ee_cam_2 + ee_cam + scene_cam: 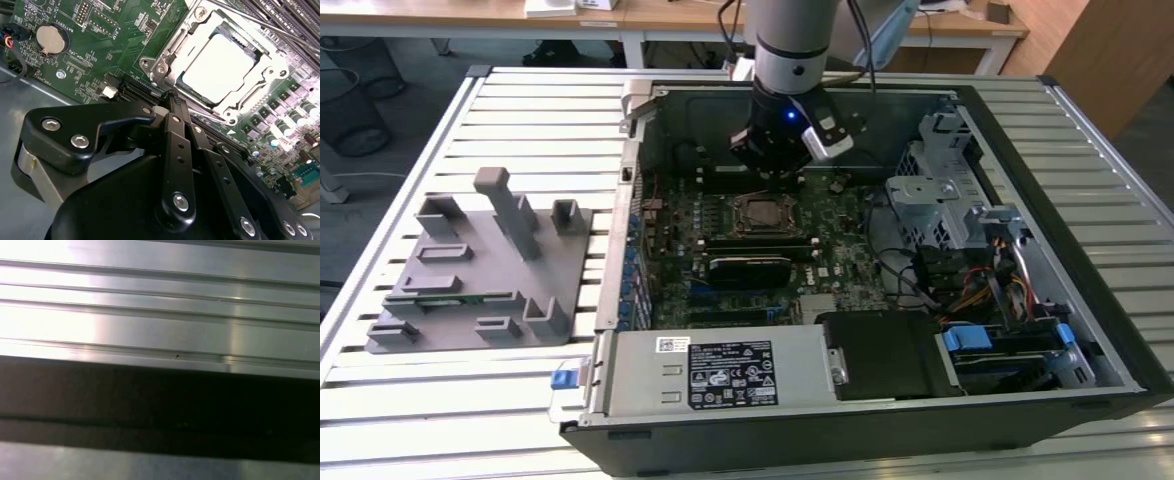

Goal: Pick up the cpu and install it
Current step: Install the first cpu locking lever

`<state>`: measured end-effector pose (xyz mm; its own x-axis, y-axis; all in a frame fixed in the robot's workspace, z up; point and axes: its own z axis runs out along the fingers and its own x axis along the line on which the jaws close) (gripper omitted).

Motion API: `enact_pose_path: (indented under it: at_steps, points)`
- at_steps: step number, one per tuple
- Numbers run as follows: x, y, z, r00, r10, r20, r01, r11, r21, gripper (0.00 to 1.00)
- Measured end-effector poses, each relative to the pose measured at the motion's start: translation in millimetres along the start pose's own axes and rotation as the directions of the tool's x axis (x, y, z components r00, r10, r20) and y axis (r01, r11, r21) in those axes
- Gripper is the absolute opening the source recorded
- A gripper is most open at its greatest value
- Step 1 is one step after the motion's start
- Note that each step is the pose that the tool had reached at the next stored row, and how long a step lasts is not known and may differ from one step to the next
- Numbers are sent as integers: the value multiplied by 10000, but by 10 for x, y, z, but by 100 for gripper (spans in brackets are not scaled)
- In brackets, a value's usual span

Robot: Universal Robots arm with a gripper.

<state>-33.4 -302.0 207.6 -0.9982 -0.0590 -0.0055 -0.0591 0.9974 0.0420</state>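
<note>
Ribbed aluminium table [520,400] is carrying an open computer case [1067,330]; the hand [774,165], pressed together and empty, is hovering beside the socketed cpu [217,65], wooden desks [654,15] behind.

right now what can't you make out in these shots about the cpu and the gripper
- Fingertips: in the second wrist view the gripper has its own black linkage over them, so open or shut is unclear.
- Gripper in the exterior view: too small to judge.
- Whether the cpu is locked in the socket frame: latch not readable.
- Cpu in the exterior view: too small.
</note>
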Motion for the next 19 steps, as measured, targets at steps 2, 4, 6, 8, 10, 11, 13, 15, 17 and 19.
enact_pose_path:
  at_steps: [2, 4, 6, 8, 10, 11, 13, 15, 17, 19]
  points:
    - [0, -1, 18, 10000, 1, 1, -1, 10000, 0, 11]
    - [-1, -2, 37, 10000, 0, 0, 0, 10000, 0, 11]
    - [-2, -3, 52, 10000, -1, 0, 1, 10000, 0, 11]
    - [-3, -3, 62, 10000, -1, 0, 1, 10000, -1, 11]
    - [-5, -4, 64, 10000, -1, -1, 1, 10000, 2, 11]
    - [-6, -4, 65, 10000, -1, -2, 1, 10000, 2, 11]
    - [-7, -3, 66, 10000, 0, 0, 0, 10000, 0, 11]
    - [-8, -3, 64, 10000, 0, 1, 0, 10000, -1, 11]
    - [-8, -3, 55, 10000, 0, 0, 0, 10000, 0, 11]
    - [-8, -2, 47, 10000, 0, 1, 0, 10000, -1, 11]
